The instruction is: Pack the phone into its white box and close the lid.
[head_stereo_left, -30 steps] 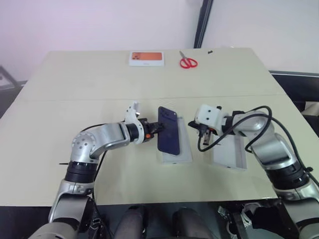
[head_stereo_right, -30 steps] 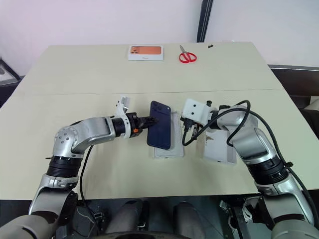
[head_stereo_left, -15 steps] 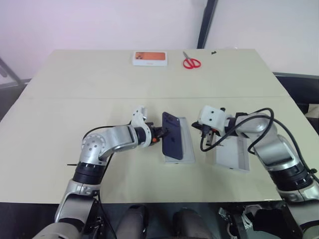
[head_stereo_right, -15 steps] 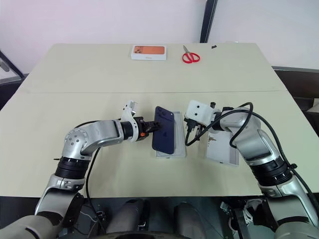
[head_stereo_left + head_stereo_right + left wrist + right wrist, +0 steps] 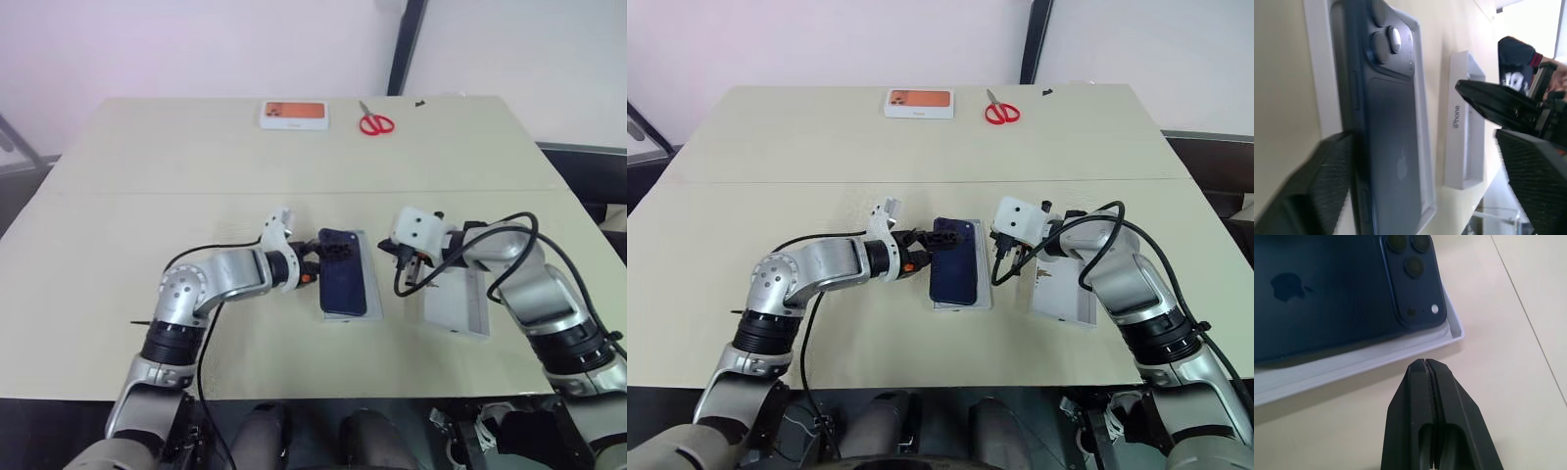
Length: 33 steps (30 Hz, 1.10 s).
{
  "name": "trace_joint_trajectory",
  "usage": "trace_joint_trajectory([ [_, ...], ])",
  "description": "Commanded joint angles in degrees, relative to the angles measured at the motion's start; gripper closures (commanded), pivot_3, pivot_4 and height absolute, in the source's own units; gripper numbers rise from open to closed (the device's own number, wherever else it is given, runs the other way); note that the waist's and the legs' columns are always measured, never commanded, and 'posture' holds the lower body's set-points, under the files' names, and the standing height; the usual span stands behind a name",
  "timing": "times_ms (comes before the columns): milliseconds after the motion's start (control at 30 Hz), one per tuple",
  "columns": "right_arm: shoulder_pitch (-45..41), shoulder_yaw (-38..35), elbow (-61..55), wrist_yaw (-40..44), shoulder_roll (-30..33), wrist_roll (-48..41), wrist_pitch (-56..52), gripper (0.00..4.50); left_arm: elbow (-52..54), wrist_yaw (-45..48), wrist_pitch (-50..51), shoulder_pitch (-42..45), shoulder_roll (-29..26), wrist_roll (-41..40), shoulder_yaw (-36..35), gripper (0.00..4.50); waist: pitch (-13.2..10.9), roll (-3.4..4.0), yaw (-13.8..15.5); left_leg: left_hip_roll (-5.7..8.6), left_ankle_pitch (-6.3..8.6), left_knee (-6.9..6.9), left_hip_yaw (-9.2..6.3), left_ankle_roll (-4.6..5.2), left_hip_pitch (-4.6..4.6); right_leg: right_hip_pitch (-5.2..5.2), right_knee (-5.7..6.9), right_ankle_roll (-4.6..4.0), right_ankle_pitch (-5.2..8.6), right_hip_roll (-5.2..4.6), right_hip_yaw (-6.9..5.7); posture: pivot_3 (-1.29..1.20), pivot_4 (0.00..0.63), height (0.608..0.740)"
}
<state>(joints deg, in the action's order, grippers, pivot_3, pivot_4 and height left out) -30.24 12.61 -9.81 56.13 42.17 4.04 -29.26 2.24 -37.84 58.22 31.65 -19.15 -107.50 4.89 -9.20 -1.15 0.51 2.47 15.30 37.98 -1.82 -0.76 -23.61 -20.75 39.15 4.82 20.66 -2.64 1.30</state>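
Navy-blue, the phone (image 5: 343, 284) lies back up in the white box (image 5: 369, 305) on the table (image 5: 147, 166). Left claw (image 5: 319, 255) reaches in level from the side, fingers spread at the phone's camera end. Right claw (image 5: 1426, 369), shut and empty, angles down just beside the box; the lid (image 5: 458, 311) rests under that forearm.

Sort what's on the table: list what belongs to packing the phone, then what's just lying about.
Part of the job:
- phone, lying back-up in the white box
- lid, still off, beside the box
- left gripper, fingers open at the phone
- right gripper, shut

Just lying about:
- red scissors
- white box with orange picture
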Motion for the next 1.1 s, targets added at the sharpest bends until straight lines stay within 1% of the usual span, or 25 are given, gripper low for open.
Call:
trace_joint_trajectory([
  [33, -1.7, -1.1, -0.7, 0.0, 1.0, -0.4, 1.4, 4.5, 4.0, 4.1, 2.8, 0.1, -4.3, -1.0, -1.1, 0.03, 0.0, 0.01, 0.0, 0.0, 0.0, 0.0, 0.0, 0.0, 0.0, 0.0, 0.0, 0.0, 0.0, 0.0, 0.0, 0.0, 0.15, 0.74],
  [200, -2.2, -1.0, 0.4, 0.0, 1.1, -0.3, 2.2, 4.5, 7.2, 11.0, 5.4, -0.2, -12.2, -1.6, -2.7, 0.03, -0.1, 0.05, 0.0, 0.0, 0.0, -0.01, -0.01, 0.0, 0.0, 0.0, 0.0, 0.0, 0.0, 0.0, 0.0, 0.0, 0.15, 0.74],
  [300, -2.6, -0.9, 1.1, 0.1, 1.1, -0.3, 2.8, 4.5, 9.1, 16.4, 6.3, 0.2, -16.5, 1.1, -4.0, 0.03, -0.2, 0.06, 0.0, 0.0, 0.0, -0.01, -0.01, 0.0, 0.0, 0.0, 0.0, 0.0, 0.0, -0.01, 0.0, 0.0, 0.15, 0.74],
  [400, -2.7, -0.7, 1.5, 0.3, 1.1, -0.3, 3.3, 4.5, 10.1, 26.6, 7.1, 1.4, -23.1, 15.2, -3.3, 0.03, -0.2, 0.08, 0.0, 0.0, 0.0, -0.02, -0.01, 0.0, 0.0, 0.01, -0.03, 0.0, 0.0, -0.01, -0.01, 0.0, 0.15, 0.74],
  [433, -2.7, -0.7, 1.6, 0.3, 1.1, -0.3, 3.4, 4.5, 10.4, 29.5, 7.0, 1.7, -24.5, 18.9, -2.7, 0.03, -0.2, 0.09, 0.0, 0.0, 0.0, -0.04, -0.01, 0.0, 0.0, 0.01, -0.03, -0.01, 0.0, 0.0, -0.01, 0.0, 0.15, 0.74],
  [500, -2.7, -0.6, 1.0, 1.1, 1.4, -0.6, 3.8, 4.5, 11.4, 38.3, 5.3, 2.9, -29.3, 30.3, 1.3, 0.03, -0.3, 0.16, -0.1, 0.01, 0.0, -0.06, 0.01, 0.0, 0.0, -0.01, -0.03, -0.02, 0.01, 0.02, -0.01, 0.0, 0.15, 0.74],
  [567, -2.5, -0.7, -0.6, 2.5, 1.4, -2.0, 3.7, 4.5, 11.3, 45.7, 3.0, 3.2, -32.1, 38.7, 3.8, 0.03, -0.4, 0.21, -0.1, 0.01, 0.0, -0.09, 0.01, 0.0, 0.0, 0.0, -0.05, -0.02, 0.01, 0.02, -0.01, 0.0, 0.15, 0.74],
  [600, -2.5, -0.7, -1.1, 3.0, 1.4, -2.5, 3.7, 4.5, 11.0, 48.4, 2.2, 3.3, -32.5, 41.2, 4.3, 0.03, -0.4, 0.25, -0.1, 0.01, 0.0, -0.1, 0.01, 0.0, 0.0, -0.01, -0.07, -0.02, 0.01, 0.02, -0.01, 0.0, 0.15, 0.74],
  [700, -2.2, 0.4, -6.4, 4.4, -0.9, -5.8, 0.3, 4.5, 10.6, 59.5, -7.3, 1.6, -34.9, 54.2, 6.8, 0.03, -0.6, 0.26, -0.1, 0.01, 0.0, -0.15, 0.01, 0.0, 0.0, -0.03, -0.08, -0.02, 0.01, 0.0, -0.01, 0.0, 0.15, 0.74],
  [733, -2.6, 1.7, -7.4, 4.0, -2.0, -5.6, -0.5, 4.5, 10.6, 63.4, -11.5, 0.5, -35.8, 58.5, 7.5, 0.03, -0.6, 0.27, -0.3, 0.0, 0.0, -0.19, 0.01, 0.0, 0.0, -0.05, -0.09, -0.02, 0.01, 0.0, -0.01, 0.0, 0.15, 0.74],
  [867, -5.1, 6.9, -8.0, 0.9, -6.8, -3.0, -4.9, 4.5, 10.6, 76.8, -25.5, -5.2, -38.4, 70.5, 8.3, 0.03, -0.6, 0.27, -1.4, 0.0, -0.04, -0.38, 0.01, -0.06, 0.0, -0.16, -0.1, -0.04, 0.02, -0.03, 0.02, 0.0, 0.15, 0.74],
  [967, -6.8, 10.8, -8.8, -0.4, -10.0, -1.8, -8.5, 4.5, 10.6, 88.2, -34.6, -11.4, -41.1, 74.3, 5.9, 0.03, -0.6, 0.3, -1.7, 0.0, -0.1, -0.68, 0.1, -0.15, 0.0, -0.36, -0.1, -0.07, 0.01, -0.08, 0.09, 0.0, 0.15, 0.74],
  [1033, -7.6, 12.6, -8.6, -1.3, -11.6, -1.2, -9.5, 4.5, 10.0, 92.5, -40.4, -14.7, -40.9, 75.5, 2.9, 0.03, -0.6, 0.3, -1.4, 0.0, -0.12, -0.82, 0.09, -0.19, -0.01, -0.48, -0.1, -0.08, 0.01, -0.09, 0.06, 0.0, 0.15, 0.74],
  [1100, -8.6, 13.9, -7.3, -2.6, -13.0, -0.3, -10.4, 4.5, 9.5, 95.5, -43.1, -16.6, -40.4, 75.9, 0.7, 0.03, -0.6, 0.3, -1.1, -0.03, -0.13, -0.83, 0.05, -0.2, -0.19, -0.63, -0.1, -0.1, 0.02, -0.09, -0.01, 0.0, 0.15, 0.74],
])
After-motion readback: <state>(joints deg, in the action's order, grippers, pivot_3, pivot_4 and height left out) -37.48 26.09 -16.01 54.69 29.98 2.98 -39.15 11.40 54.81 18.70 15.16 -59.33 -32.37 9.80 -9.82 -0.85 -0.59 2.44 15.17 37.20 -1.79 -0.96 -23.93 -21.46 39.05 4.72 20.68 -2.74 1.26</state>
